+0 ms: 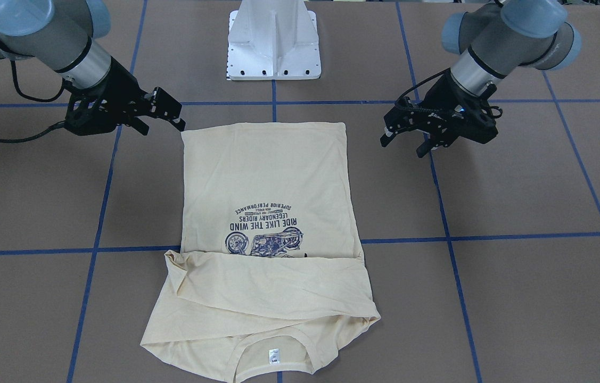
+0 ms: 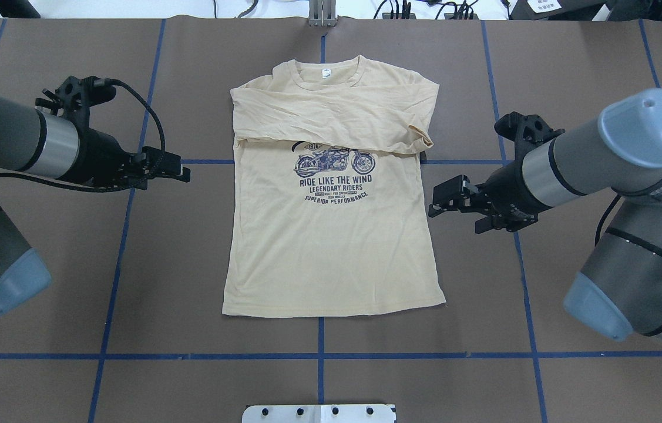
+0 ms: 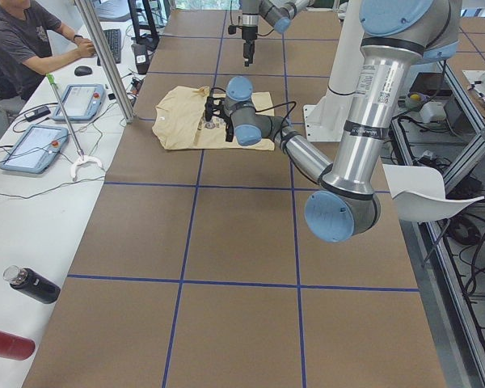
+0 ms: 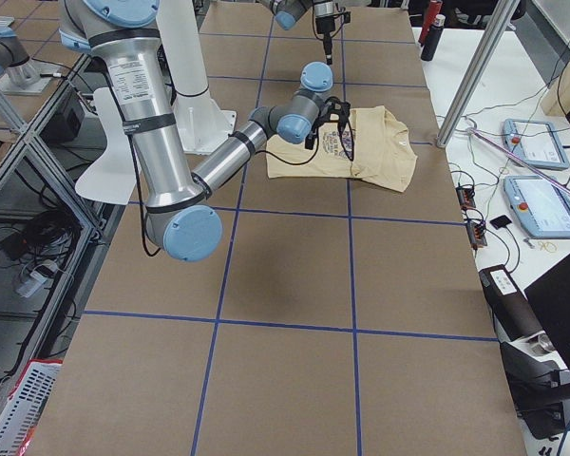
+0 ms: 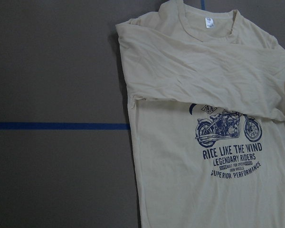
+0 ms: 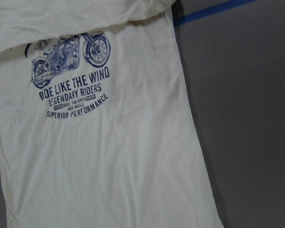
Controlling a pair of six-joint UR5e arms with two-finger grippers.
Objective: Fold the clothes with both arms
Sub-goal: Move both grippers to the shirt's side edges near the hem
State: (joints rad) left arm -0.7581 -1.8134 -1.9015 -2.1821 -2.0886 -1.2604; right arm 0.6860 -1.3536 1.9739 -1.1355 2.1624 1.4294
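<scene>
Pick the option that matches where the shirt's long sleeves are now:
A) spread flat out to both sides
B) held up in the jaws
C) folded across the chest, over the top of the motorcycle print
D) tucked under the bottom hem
C: the sleeves lie folded across the shirt just below the neck, covering the upper edge of the motorcycle print; nothing sticks out sideways, and the hem lies flat.
</scene>
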